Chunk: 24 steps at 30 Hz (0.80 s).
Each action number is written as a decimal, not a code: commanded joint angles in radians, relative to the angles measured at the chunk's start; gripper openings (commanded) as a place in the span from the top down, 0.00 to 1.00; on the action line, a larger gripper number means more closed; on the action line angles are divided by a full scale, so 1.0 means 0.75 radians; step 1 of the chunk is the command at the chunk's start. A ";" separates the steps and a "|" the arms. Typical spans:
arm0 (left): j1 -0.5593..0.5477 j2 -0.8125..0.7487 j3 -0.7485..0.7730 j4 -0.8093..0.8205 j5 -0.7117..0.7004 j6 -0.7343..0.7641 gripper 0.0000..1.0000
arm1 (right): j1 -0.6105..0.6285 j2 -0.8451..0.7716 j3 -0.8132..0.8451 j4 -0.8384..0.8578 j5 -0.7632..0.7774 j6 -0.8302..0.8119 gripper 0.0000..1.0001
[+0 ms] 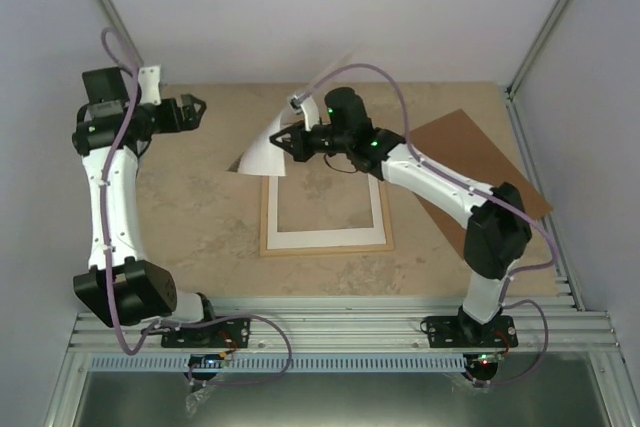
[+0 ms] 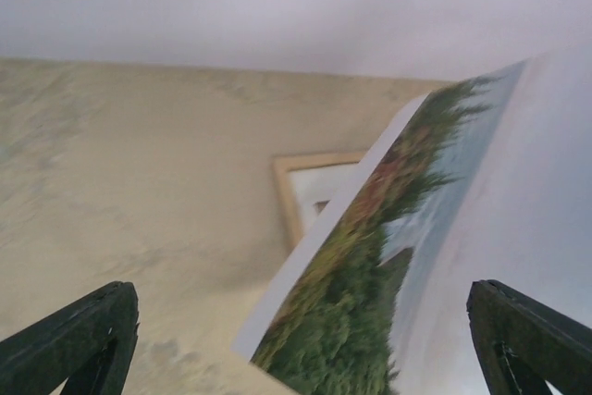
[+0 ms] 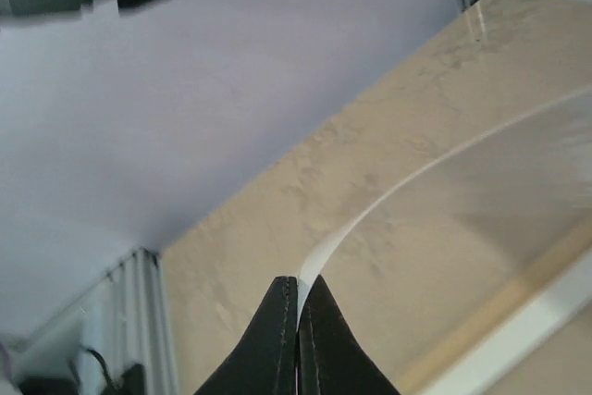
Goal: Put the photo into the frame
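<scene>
lab cell — aluminium rails [image 1: 330, 309], white walls [image 1: 330, 7]

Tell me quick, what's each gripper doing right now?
Left gripper: open, holding nothing.
Right gripper: shut on the photo, at its edge.

Both arms have white links [image 1: 110, 197], black joints [image 1: 497, 237], lilac cables [image 1: 365, 66], green lights [image 1: 372, 144].

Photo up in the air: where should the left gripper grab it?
Probably the photo by its white border near the low left corner, from the left: the thin sheet hangs tilted that way, and the right gripper pinches its other side.
</scene>
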 commanded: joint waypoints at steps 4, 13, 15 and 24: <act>-0.100 0.007 0.097 0.071 0.066 -0.199 0.01 | -0.141 -0.268 -0.170 -0.207 -0.188 -0.711 0.99; -0.196 0.133 0.227 0.074 0.170 -0.112 0.01 | -0.287 -0.351 -0.132 -0.432 -0.300 -0.875 0.99; -0.236 0.135 0.207 0.117 0.162 -0.022 0.01 | -0.358 -0.352 -0.132 -0.378 -0.336 -0.749 0.99; -0.503 -0.160 -0.226 0.437 0.062 0.639 0.01 | -0.687 -0.314 -0.129 0.092 -0.744 -0.047 0.99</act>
